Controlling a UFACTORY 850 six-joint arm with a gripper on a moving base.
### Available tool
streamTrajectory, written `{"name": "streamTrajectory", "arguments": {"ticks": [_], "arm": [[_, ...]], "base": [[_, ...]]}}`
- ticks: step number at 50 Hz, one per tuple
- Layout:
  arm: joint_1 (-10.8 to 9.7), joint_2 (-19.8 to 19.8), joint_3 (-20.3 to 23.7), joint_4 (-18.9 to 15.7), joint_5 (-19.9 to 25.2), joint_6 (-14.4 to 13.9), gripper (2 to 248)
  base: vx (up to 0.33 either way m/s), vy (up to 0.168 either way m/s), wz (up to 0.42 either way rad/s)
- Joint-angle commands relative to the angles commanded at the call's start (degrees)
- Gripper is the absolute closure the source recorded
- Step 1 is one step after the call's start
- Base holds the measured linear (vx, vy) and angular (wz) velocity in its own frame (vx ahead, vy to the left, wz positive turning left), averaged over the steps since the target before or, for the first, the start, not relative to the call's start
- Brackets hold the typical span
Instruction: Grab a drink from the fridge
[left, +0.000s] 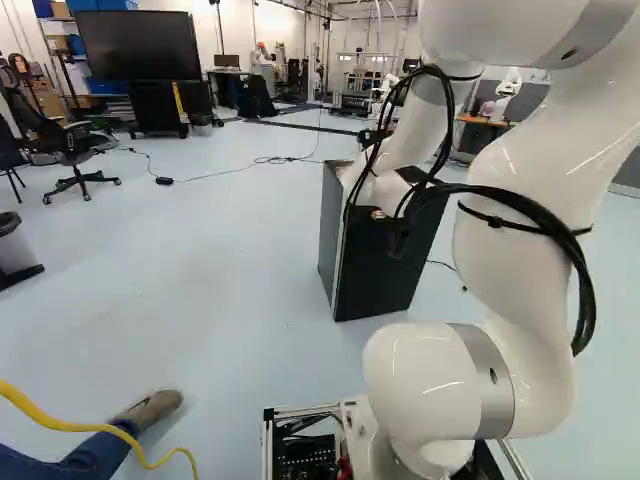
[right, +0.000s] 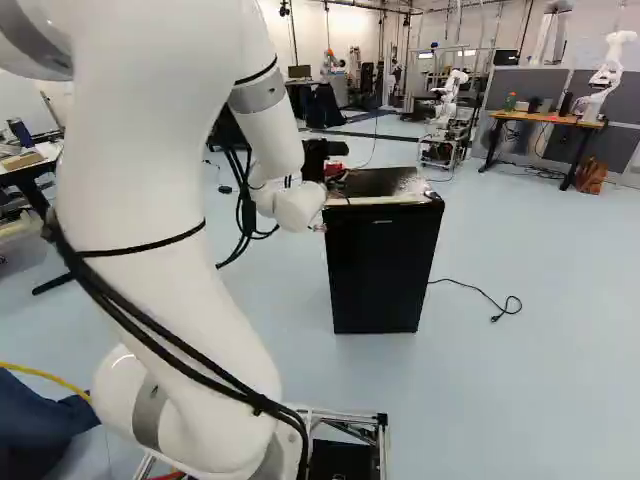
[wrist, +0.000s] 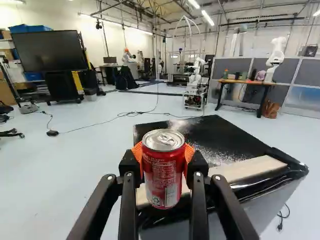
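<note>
One white arm (right: 165, 240) reaches from the near side of the fridge (right: 378, 275) towards its top, its black gripper (wrist: 163, 154) clamped on a red can (wrist: 162, 175). The orange pads press its upper body from two sides, probably to keep it steady with the lid clear. The can is by the fridge's top, towards its left front corner; whether it touches there I cannot tell. It is upright, pull tab up, long axis vertical and crosswise to the fingers, barcode panel towards the wrist. Beyond the fridge stands another robot (wrist: 196, 75); farther right of it, a desk (wrist: 245, 82).
</note>
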Motion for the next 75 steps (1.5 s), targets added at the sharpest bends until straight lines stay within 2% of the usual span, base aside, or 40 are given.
{"name": "streamTrajectory", "arguments": {"ticks": [23, 40, 57, 75], "arm": [[3.35, 11.13, 12.35, 0.06, -4.26, -0.43, 152], [5.24, 17.41, 19.32, 0.09, -6.66, -0.68, 152], [6.63, 22.02, 24.44, 0.11, -8.42, -0.86, 152], [7.56, 25.09, 27.85, 0.12, -9.6, -0.97, 152]], "base": [[0.0, 0.0, 0.0], [0.0, 0.0, 0.0], [0.0, 0.0, 0.0], [0.0, 0.0, 0.0]]}}
